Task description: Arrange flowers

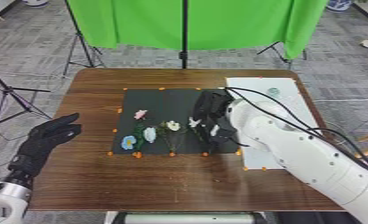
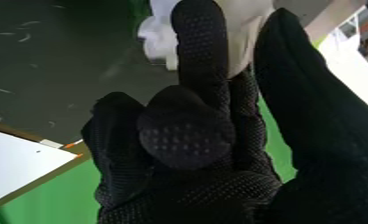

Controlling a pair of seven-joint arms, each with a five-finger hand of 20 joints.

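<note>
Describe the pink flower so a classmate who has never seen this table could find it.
On the brown table lies a black sheet. Near its left edge, beyond the blue flower, is the pink flower, set apart by colour from the white flowers.

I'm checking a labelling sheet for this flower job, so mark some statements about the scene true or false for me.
1. The blue flower lies on the black mat. True.
2. The pink flower is nearer the robot than the blue one. False: the pink flower lies farther from the robot.
3. The right hand is at the right part of the black mat. True.
4. The left hand is holding the blue flower. False: it is off to the left of the mat, holding nothing.
5. The white sheet lies left of the black mat. False: it lies to the right.
</note>
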